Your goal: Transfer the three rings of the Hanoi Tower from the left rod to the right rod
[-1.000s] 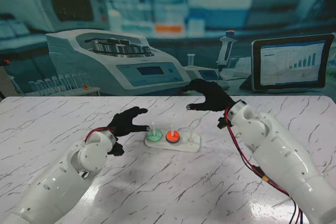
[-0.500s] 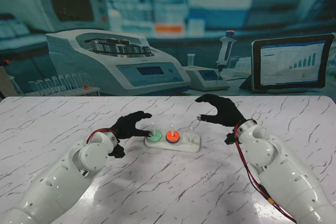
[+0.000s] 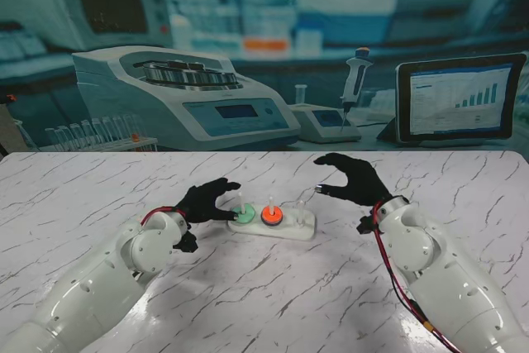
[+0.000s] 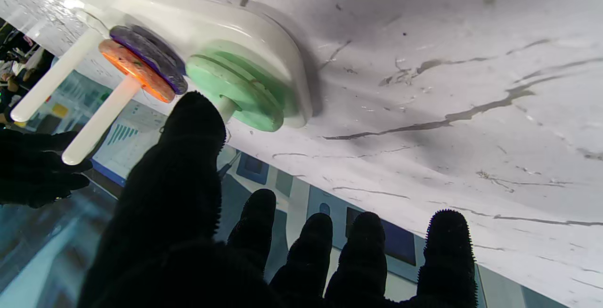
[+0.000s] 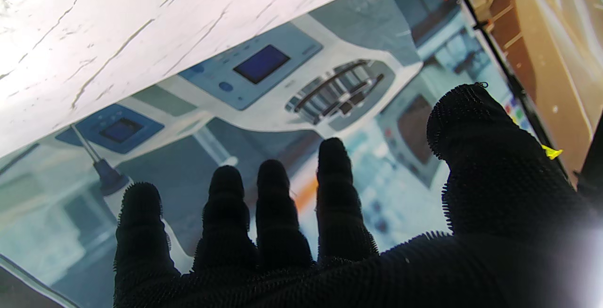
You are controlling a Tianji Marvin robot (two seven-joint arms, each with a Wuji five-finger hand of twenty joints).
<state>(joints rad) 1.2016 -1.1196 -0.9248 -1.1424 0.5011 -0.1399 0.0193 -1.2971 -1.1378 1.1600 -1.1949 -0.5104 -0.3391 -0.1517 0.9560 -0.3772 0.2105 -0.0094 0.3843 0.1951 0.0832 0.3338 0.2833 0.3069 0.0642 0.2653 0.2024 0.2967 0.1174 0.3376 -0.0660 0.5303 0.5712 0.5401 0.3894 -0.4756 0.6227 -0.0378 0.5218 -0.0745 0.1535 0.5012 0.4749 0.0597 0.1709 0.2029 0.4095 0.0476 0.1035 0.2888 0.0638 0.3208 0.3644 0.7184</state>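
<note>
Now I see my left hand [image 3: 207, 202] with fingers spread, holding nothing, thumb [image 4: 195, 124] close by the green ring [image 3: 242, 214] on the left rod; contact perhaps. The orange ring [image 3: 271, 216] (purple ring [image 4: 150, 58] beneath) sits on the middle rod. My right hand [image 3: 351, 179] hovers open near the right rod [image 3: 301, 197].

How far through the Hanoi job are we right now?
About halfway. Nothing sits on the right rod yet. The orange ring lies over a purple ring on the middle rod; the green ring is on the left rod. The left hand is open at the green ring; the right hand hovers open, holding nothing.
</note>
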